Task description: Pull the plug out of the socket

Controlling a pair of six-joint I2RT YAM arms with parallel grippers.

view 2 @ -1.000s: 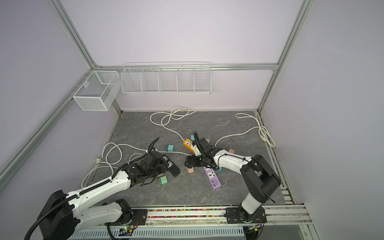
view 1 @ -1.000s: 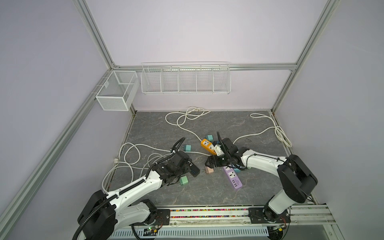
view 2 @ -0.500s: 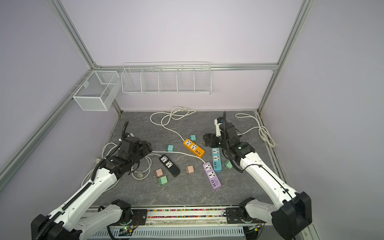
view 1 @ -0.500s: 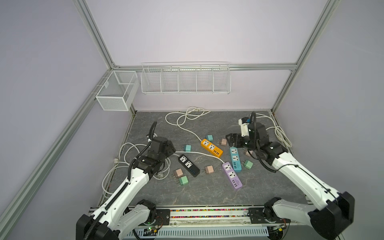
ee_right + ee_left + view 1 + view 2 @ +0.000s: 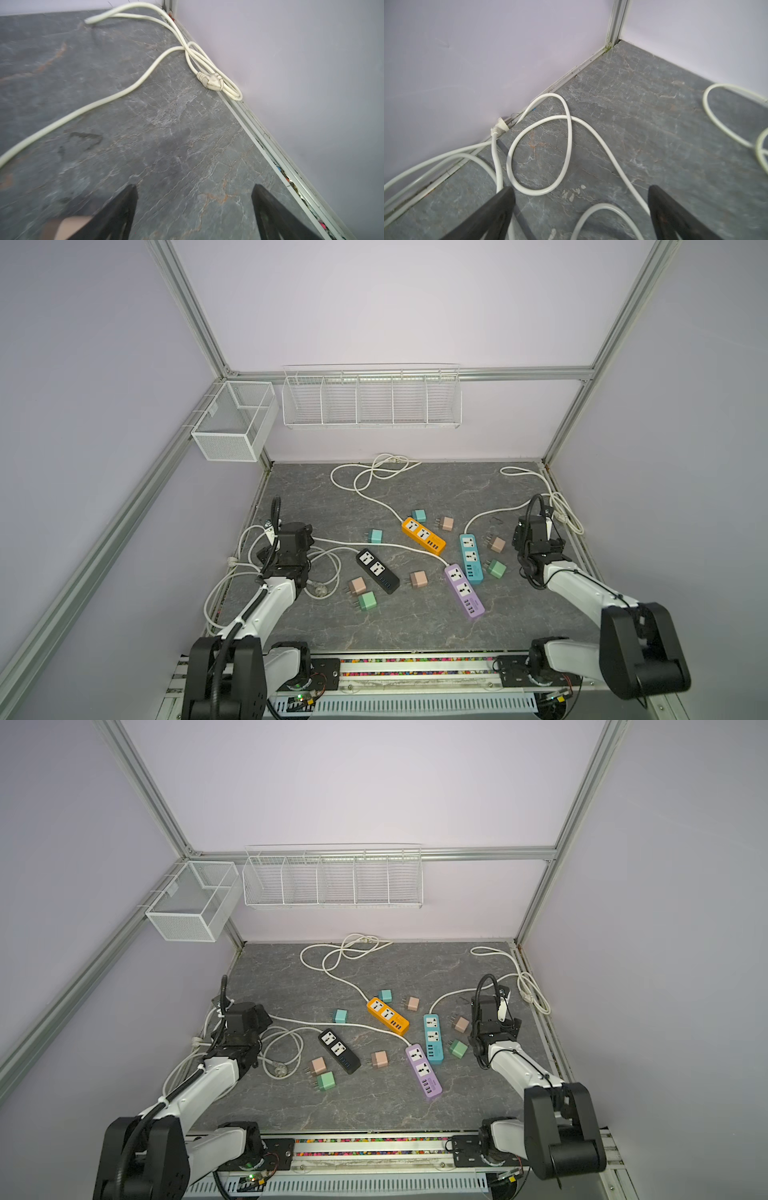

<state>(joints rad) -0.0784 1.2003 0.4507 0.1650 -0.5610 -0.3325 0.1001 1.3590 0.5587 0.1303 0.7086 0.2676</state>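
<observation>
White mesh box [image 5: 232,435] and white wire compartment rack [image 5: 372,400] were seen fixed to the walls above the grey marbled tabletop [image 5: 415,622]. Plugs were found loose on the tabletop, out of the sockets: pink cube plug [image 5: 356,586] and green cube plug [image 5: 367,600] just beside the black power strip [image 5: 377,571], second green cube plug [image 5: 496,568] beside the blue power strip [image 5: 471,558]. Orange power strip [image 5: 423,536] and purple power strip [image 5: 464,591] were seen between. Left claw [image 5: 581,188] was spread wide over looped white cable [image 5: 537,192]; right claw [image 5: 194,186] was likewise wide.
</observation>
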